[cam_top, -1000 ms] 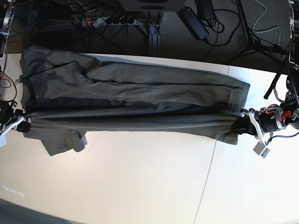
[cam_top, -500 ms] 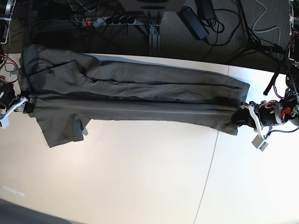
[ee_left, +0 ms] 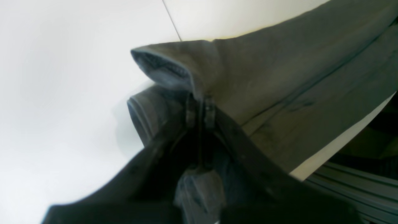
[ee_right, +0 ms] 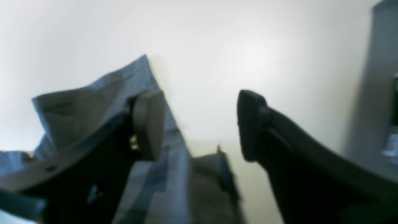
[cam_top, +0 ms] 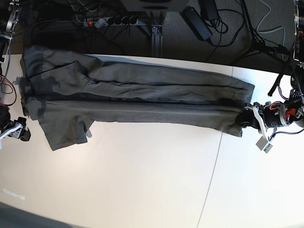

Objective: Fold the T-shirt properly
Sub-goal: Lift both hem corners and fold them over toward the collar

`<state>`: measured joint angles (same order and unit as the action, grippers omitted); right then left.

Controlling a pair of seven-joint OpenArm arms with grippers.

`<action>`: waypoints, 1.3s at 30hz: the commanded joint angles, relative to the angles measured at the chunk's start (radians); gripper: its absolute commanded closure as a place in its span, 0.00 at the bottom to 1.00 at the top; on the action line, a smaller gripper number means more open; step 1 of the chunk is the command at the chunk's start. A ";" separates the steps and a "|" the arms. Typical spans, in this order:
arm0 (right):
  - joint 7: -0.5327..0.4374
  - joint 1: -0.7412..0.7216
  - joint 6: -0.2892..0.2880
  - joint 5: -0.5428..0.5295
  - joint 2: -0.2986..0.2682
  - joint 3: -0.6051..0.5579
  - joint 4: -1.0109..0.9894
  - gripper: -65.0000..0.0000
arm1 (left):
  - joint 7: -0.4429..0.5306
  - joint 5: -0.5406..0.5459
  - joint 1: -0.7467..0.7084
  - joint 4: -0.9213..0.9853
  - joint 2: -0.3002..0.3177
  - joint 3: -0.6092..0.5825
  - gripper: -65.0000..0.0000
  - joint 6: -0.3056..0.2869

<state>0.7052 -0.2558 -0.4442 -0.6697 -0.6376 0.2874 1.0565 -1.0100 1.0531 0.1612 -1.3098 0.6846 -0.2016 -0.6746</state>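
Two arms at opposite ends of a white table [cam_top: 142,180]. T-shirt [cam_top: 137,97] stretched long across the far half of the tabletop, folded lengthwise into a narrow band, dark grey-olive, with long creases along its length. One sleeve [cam_top: 64,130] spread toward the near side at the base view's left end, lying flat.

Left gripper [cam_top: 248,119], at the base view's right, clamped tight on the shirt's end: in the left wrist view, pads [ee_left: 190,112] pressed together with a bunched, hemmed edge of cloth pinched between them and a rolled fold rising just above. Cloth at that end slightly lifted off the tabletop.

Right gripper [cam_top: 19,132], at the base view's left, spread wide and holding nothing. Hovers over the bare tabletop just beside the sleeve's outer edge, apart from the cloth. In the right wrist view, fingers [ee_right: 149,124] well apart, white surface showing between them, a crumpled corner of fabric lying behind and below one finger.

Power strip [cam_top: 111,21], cables and a dark floor beyond the table's far edge. Thin seam line [cam_top: 211,175] across the tabletop near the left arm's side.
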 commanded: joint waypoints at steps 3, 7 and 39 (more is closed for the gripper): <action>-0.023 -0.065 -0.066 -0.007 0.027 -0.018 -0.081 0.43 | 0.010 0.012 0.018 -0.014 0.022 0.011 1.00 -0.023; -0.035 -0.099 -0.068 -0.006 0.072 -0.035 -0.173 0.43 | 0.009 0.013 0.018 -0.014 0.022 0.011 1.00 -0.023; -0.050 -0.112 -0.069 0.066 0.060 -0.291 -0.019 1.00 | 0.077 0.038 0.019 -0.113 0.047 0.011 1.00 -0.023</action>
<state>0.6777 -0.3420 -0.4461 -0.5835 -0.5499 -0.0120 1.0199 -0.9466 1.0721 0.1585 -1.4071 0.7120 -0.2016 -0.6750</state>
